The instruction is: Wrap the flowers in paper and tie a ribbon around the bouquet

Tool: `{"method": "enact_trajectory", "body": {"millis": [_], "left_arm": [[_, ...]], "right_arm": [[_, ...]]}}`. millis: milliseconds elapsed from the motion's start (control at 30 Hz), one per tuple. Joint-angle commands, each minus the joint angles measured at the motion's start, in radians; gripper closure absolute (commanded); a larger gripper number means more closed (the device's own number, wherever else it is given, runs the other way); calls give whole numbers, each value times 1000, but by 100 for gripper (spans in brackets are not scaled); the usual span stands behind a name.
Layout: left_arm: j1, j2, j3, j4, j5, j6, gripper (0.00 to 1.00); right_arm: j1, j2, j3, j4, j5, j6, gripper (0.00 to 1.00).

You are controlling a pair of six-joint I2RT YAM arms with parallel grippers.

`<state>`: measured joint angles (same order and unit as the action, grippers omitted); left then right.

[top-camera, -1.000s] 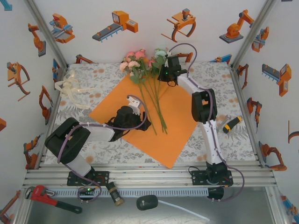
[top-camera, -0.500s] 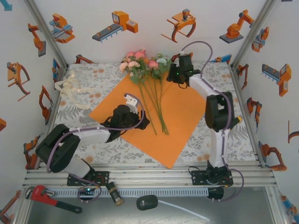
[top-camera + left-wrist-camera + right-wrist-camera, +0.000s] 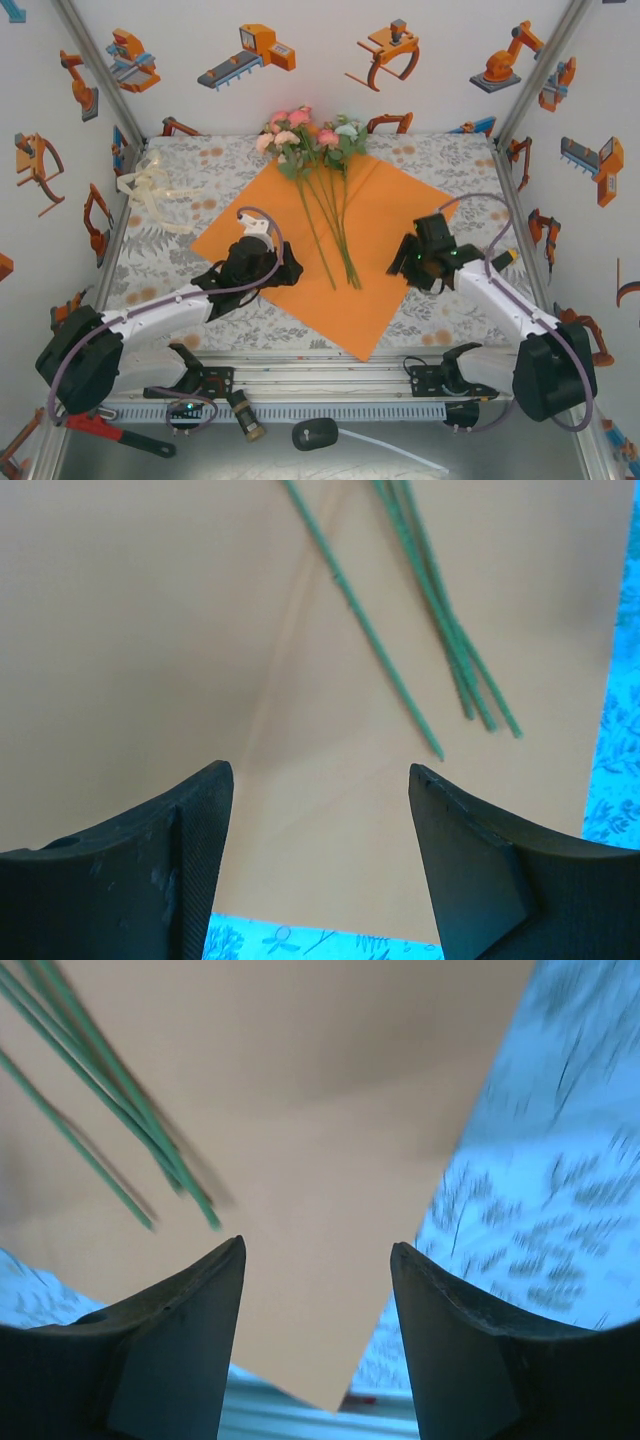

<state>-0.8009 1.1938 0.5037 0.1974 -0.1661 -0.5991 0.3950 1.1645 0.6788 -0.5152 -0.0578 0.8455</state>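
Observation:
The flowers (image 3: 305, 133), pink and cream heads with green leaves, lie at the back of the table. Their long green stems (image 3: 335, 225) run forward across the flat orange paper (image 3: 390, 215). The cream ribbon (image 3: 150, 190) lies in a loose heap at the far left. My left gripper (image 3: 290, 268) hovers open over the paper's near-left part, left of the stem ends (image 3: 440, 680). My right gripper (image 3: 402, 258) is open over the paper's near-right edge, with the stem ends (image 3: 150, 1160) ahead of it to its left. Nothing sits between either pair of fingers.
A yellow and black tool (image 3: 497, 265) lies on the patterned tablecloth (image 3: 470, 170) at the right. In front of the table's near rail lie a red wrench (image 3: 100, 425) and a black plug (image 3: 315, 433). Printed walls close in three sides.
My right arm has swung from the flower heads at the back down to the paper's near-right edge, and its jaws have opened. My left arm has drawn back toward the left.

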Motion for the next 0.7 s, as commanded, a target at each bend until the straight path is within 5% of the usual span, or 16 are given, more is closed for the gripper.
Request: {"method": "enact_trajectory", "body": {"millis": [0, 367, 667], "left_arm": [[-16, -19, -24, -73, -65, -80, 34], [-55, -74, -30, -129, -144, 40, 33], [-69, -117, -39, -145, -59, 204, 31]], "right_arm": [[97, -33, -57, -42, -32, 176, 42], [238, 49, -190, 105, -5, 304, 43], [242, 17, -140, 142, -3, 314, 90]]}}
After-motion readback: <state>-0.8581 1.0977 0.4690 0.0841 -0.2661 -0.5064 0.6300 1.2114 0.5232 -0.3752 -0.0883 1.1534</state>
